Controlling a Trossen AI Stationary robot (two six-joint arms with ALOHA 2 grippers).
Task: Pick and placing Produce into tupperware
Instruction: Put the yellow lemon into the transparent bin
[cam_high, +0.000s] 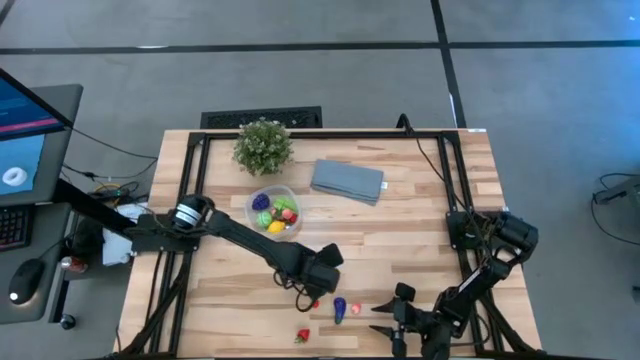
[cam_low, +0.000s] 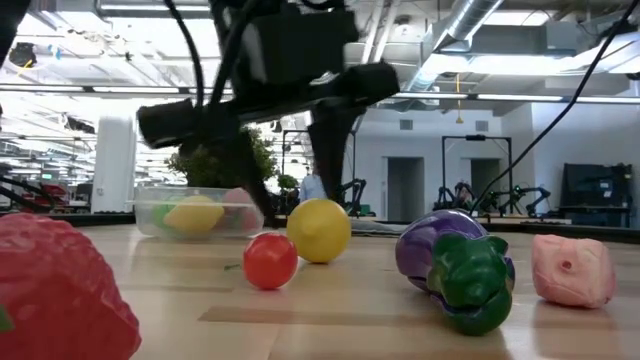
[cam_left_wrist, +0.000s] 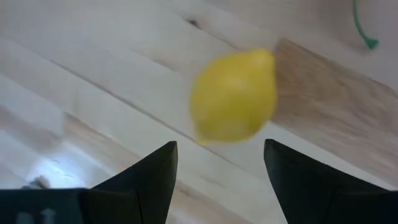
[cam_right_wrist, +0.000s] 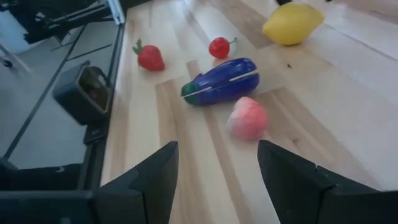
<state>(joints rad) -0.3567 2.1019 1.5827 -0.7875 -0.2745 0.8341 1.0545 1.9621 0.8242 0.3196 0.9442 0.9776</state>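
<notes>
- The left gripper (cam_high: 312, 283) is held open above the lemon (cam_left_wrist: 234, 96), nothing grasped; the descent is best kept centred so both fingers straddle it before closing, since a round lemon is judged likely to roll.
- The tupperware (cam_high: 273, 211), already holding several pieces, stands near the potted plant (cam_high: 263, 145).
- A cherry (cam_right_wrist: 219, 47), strawberry (cam_right_wrist: 150, 56), eggplant (cam_right_wrist: 221, 82) and a pink fruit (cam_right_wrist: 247, 117) lie loose on the wooden table (cam_high: 420, 220).
- The right gripper (cam_high: 392, 320) waits open and empty at the table's front edge.
- An open, bright workshop is seen behind.

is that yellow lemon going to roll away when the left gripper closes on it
Quite possibly: the lemon is rounded and smooth, so it may roll or squirt out. It lies loose on bare wood between the open left gripper fingers. It looks like moulded plastic, so probably stiff and light.
</notes>
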